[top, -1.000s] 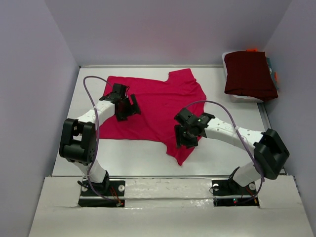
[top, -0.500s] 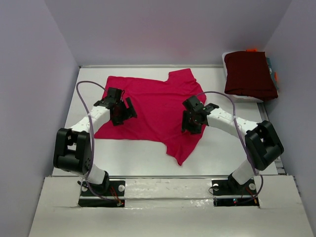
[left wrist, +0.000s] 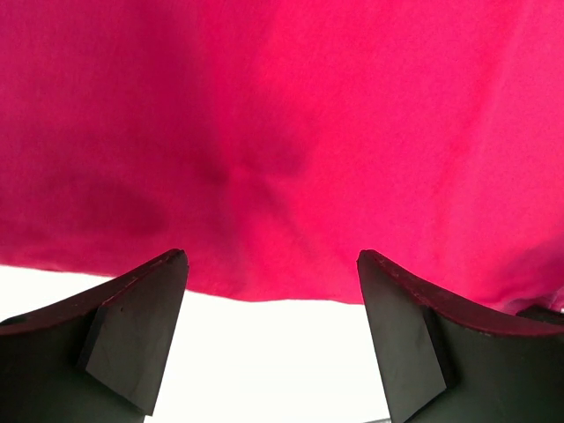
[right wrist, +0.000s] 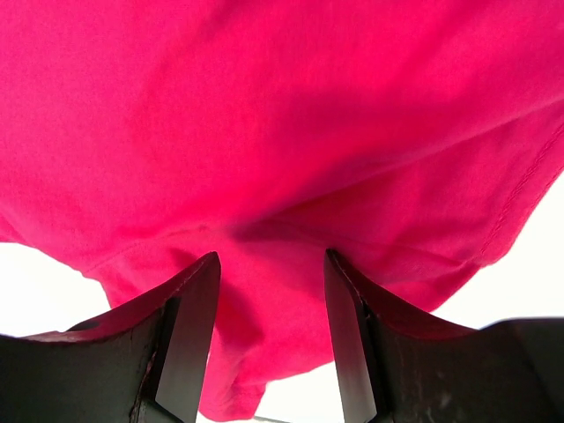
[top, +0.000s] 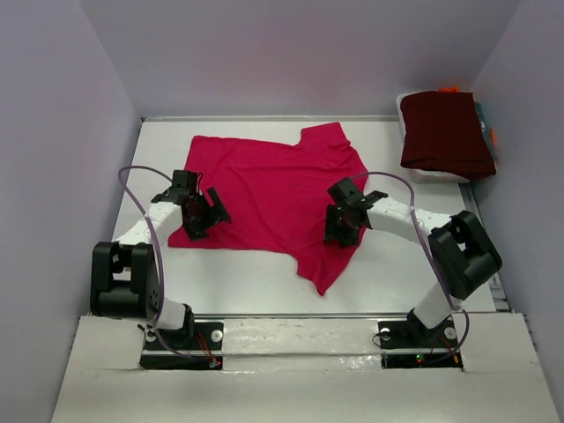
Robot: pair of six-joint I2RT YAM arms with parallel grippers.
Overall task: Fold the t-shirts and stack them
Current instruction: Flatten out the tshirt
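Left tool [top: 199,215]: jaws spread wide over pink tee [top: 273,185], near-left hem. Right tool [top: 338,233]: jaws part-spread astride cloth near right sleeve. Pink tee flat on table [top: 247,282]; maroon tee [top: 445,130] folded, far right.

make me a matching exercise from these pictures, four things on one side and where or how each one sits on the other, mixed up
1. crimson-pink cloth t-shirt
2. dark maroon folded cloth garment
3. left claw
4. right claw

a. jaws wide, at the shirt's near left hem
b. far right corner
c. jaws apart, over the shirt's near right part
d. spread flat on the white table

Pairs: 1-d, 2-b, 3-a, 4-c
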